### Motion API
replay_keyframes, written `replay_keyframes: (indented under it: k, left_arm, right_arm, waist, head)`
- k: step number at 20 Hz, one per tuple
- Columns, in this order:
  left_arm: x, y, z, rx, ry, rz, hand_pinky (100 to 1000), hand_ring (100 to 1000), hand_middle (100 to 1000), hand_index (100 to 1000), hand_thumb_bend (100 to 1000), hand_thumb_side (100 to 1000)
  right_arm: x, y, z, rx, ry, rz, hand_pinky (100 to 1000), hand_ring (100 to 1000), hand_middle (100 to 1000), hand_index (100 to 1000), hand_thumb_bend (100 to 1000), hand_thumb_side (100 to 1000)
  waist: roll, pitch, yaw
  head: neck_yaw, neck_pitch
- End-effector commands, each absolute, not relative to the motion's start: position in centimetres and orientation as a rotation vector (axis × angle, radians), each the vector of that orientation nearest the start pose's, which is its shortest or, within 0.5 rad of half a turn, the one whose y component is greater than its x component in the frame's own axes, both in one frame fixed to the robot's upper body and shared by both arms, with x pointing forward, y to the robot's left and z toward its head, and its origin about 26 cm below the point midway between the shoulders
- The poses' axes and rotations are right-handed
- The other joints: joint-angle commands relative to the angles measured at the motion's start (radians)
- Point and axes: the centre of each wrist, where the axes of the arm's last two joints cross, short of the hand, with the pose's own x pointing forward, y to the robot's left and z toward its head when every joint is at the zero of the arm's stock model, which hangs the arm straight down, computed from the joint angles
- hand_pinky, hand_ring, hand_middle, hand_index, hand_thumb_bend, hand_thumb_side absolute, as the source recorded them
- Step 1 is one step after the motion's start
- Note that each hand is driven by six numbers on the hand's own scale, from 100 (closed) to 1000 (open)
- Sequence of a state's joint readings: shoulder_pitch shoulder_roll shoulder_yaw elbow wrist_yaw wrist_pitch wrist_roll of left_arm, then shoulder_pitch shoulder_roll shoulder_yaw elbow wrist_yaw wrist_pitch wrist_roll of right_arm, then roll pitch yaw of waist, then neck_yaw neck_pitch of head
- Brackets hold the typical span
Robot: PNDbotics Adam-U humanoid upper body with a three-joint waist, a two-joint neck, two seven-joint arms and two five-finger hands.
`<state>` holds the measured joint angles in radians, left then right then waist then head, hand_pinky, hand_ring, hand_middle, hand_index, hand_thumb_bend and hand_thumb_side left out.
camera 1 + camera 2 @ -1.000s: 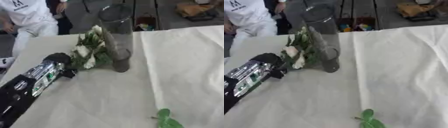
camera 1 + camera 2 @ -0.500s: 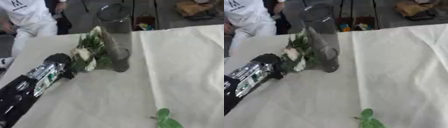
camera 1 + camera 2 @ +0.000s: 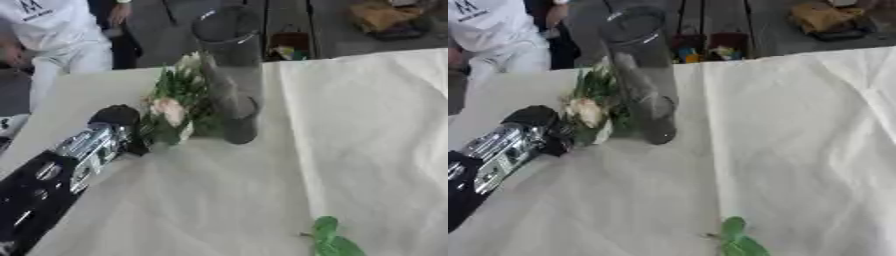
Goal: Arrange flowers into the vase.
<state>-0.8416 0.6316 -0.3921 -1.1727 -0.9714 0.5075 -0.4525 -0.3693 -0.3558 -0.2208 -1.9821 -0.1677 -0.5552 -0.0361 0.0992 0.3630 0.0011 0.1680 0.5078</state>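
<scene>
A tall clear glass vase [image 3: 229, 75] stands upright on the cream tablecloth [image 3: 367, 130]. Just left of it, touching its side, rises a bunch of flowers [image 3: 175, 102] with pale pink and white blooms and green leaves. My left hand [image 3: 115, 117] comes in from the lower left on a black and silver arm and is curled round the lower end of the bunch, left of the vase's base. The stems are hidden behind the hand and the leaves. My right hand shows in neither view.
A loose green leaf sprig [image 3: 735, 242] lies on the cloth near the front edge, right of centre. The table's far edge runs just behind the vase, with boxes and clutter [image 3: 385, 17] on the floor beyond it.
</scene>
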Motion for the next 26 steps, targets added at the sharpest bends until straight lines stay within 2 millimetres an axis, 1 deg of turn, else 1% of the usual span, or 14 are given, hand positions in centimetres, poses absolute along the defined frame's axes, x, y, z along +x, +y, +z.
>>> replay_keyframes:
  k: [1, 3, 5, 8, 13, 21, 26]
  left_arm:
    - [44.5, 29.0, 21.6, 1.277, -0.913, -1.127, 100, 100, 100, 161, 286, 463]
    - [44.5, 29.2, 21.5, 1.250, -0.904, -1.118, 100, 100, 100, 138, 374, 487]
    - [44.5, 29.4, 21.5, 1.227, -0.897, -1.107, 100, 100, 100, 127, 386, 491]
    - [44.5, 29.6, 21.5, 1.202, -0.897, -1.078, 100, 100, 100, 120, 355, 465]
    - [44.3, 30.0, 21.8, 1.135, -0.918, -1.022, 100, 100, 100, 115, 318, 480]
    - [43.2, 30.4, 23.7, 1.062, -1.003, -0.906, 100, 100, 100, 108, 279, 492]
    - [42.1, 30.3, 25.1, 1.032, -1.113, -0.798, 100, 100, 100, 100, 220, 520]
  right_arm:
    - [29.8, -31.3, 24.4, 0.180, 3.305, -0.196, 781, 842, 582, 835, 100, 1000]
    - [29.8, -31.3, 24.3, 0.181, 3.307, -0.194, 781, 842, 582, 835, 100, 1000]
    - [29.8, -31.3, 24.3, 0.181, 3.309, -0.193, 781, 842, 582, 835, 100, 1000]
    - [29.8, -31.3, 24.2, 0.180, 3.313, -0.191, 782, 842, 582, 835, 100, 1000]
    - [29.8, -31.3, 24.1, 0.186, 3.319, -0.187, 782, 843, 581, 836, 100, 1000]
    - [29.7, -31.4, 23.9, 0.187, 3.326, -0.177, 781, 842, 583, 836, 100, 1000]
    - [29.7, -31.6, 23.9, 0.201, 3.322, -0.154, 780, 840, 585, 836, 100, 1000]
  waist:
    - [-0.004, -0.020, 0.002]
    - [-0.004, -0.021, 0.004]
    - [-0.005, -0.023, 0.006]
    - [-0.007, -0.026, 0.009]
    - [-0.009, -0.031, 0.015]
    - [-0.016, -0.042, 0.026]
    - [-0.028, -0.048, 0.034]
  head:
    - [-0.001, -0.006]
    - [-0.002, -0.003]
    - [-0.004, 0.000]
    - [-0.004, 0.002]
    - [-0.007, 0.007]
    - [-0.028, 0.030]
    - [-0.054, 0.040]
